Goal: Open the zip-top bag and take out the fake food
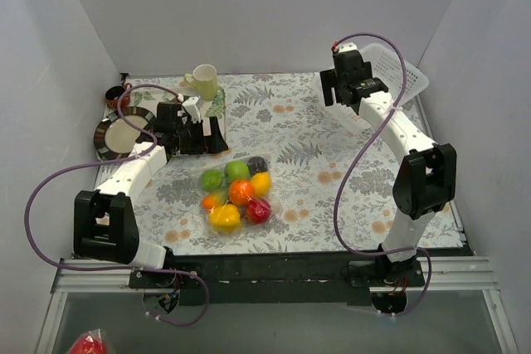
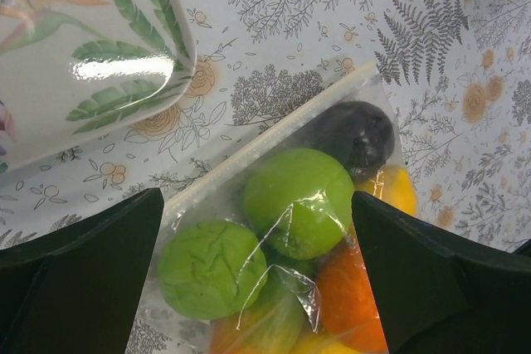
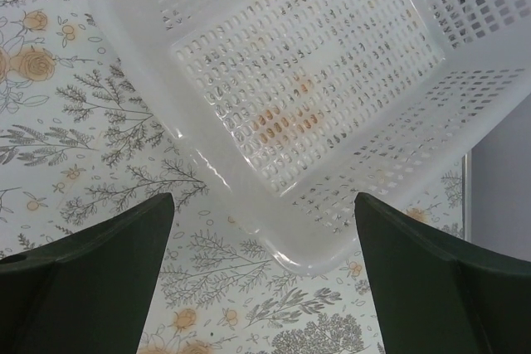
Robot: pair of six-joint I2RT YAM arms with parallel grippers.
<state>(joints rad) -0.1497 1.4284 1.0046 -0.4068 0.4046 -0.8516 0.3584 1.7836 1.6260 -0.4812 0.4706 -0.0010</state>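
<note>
On the table (image 1: pixel 315 163), well out to the left of the left gripper (image 2: pixel 257 196), lies a dark-rimmed plate (image 1: pixel 105 134), with a small dark bowl (image 1: pixel 114 95) farther back. Behind this gripper a pale mug (image 1: pixel 204 81) stands upright by a glossy leaf-printed tray (image 2: pixel 83 55).

The left gripper hangs with its fingers spread wide and nothing between them. It is right above the zip-top bag (image 2: pixel 274 134), which lies flat on the table near the middle. The bag's zip strip runs slantwise just ahead of the fingers. It is close to the tray's rounded corner but apart from it, and that corner is the nearest thing crowding the bag.

All the fake food (image 1: pixel 236 192) sits inside the clear plastic. Two green pieces (image 2: pixel 299 201) lie under the gripper and a dark purple piece (image 2: pixel 358 137) lies against the strip. Orange (image 2: pixel 353 296) and yellow (image 2: pixel 398 192) pieces lie toward the right finger, and a red piece (image 1: pixel 259 210) is at the bag's near end.

The right gripper (image 3: pixel 264 205) is well apart from the bag, at the table's far right corner. Its fingers are also spread wide and hold nothing. Just ahead of and below it sits a white slotted basket (image 3: pixel 307 97), and the table's flower print shows through its floor.
</note>
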